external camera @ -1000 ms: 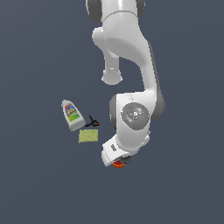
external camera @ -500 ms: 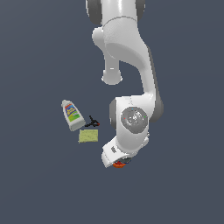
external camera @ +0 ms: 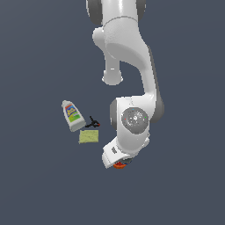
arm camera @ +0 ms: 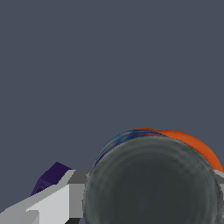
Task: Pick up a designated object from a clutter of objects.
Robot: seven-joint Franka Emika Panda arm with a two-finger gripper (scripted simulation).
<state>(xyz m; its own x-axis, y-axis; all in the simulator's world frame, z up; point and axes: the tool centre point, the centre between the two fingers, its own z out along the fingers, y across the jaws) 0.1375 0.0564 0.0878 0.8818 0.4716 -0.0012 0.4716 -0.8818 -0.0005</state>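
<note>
The wrist view is filled by the round tin (arm camera: 151, 183), with its dark grey top and a blue edge at its rim. My gripper (arm camera: 151, 177) straddles it: one white-grey finger (arm camera: 72, 192) lies against one side, and a sliver of the other finger shows at the opposite side. The orange-red cup (arm camera: 192, 142) stands right behind the tin, touching or nearly touching it. A tiny purple block (arm camera: 50, 177) lies beside the visible finger. In the exterior view my hand (external camera: 115, 154) is low over the cup (external camera: 118, 165) and hides the tin.
At the exterior view's left lie a white bottle with a colourful label (external camera: 72, 115), a black clamp with red tips (external camera: 92, 123) and a yellow-green sponge (external camera: 88, 136). The arm's elbow (external camera: 134, 121) hangs over the hand.
The arm has sunk slightly towards the floor over the cup and tin, then held still. The bottle, clamp and sponge have not moved.
</note>
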